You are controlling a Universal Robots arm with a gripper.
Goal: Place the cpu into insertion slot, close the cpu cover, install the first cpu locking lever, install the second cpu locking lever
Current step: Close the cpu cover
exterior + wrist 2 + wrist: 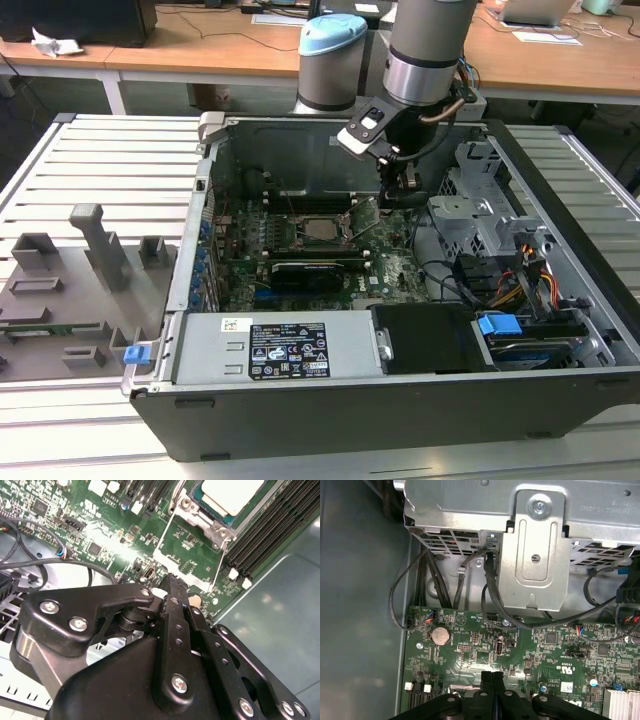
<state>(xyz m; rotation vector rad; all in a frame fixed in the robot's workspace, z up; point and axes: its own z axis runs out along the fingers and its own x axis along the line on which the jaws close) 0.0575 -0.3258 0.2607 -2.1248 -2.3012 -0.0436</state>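
The cpu (pixel 322 230) (pixel 232 494) lies flat in the insertion slot (pixel 303 240), its pale silver face up, near the back of the green board. The silver cpu cover (pixel 199 514) looks swung open beside it. A thin wire lever (pixel 166 527) runs along one side of the socket, and another (pixel 220 562) runs past its corner. My gripper (pixel 400 197) (pixel 172 582) (pixel 492 676) hangs over the board on the exterior view's right of the socket. It is shut with nothing between its black fingers, and it is apart from the chip.
A long black card (pixel 310 270) crosses the board in front of the socket. The grey power supply (pixel 270 345) fills the case front. A metal drive cage (pixel 480 210) (pixel 535 555) and loose cables (pixel 487 595) stand close beside the gripper. Dark memory slots (pixel 270 530) flank the socket.
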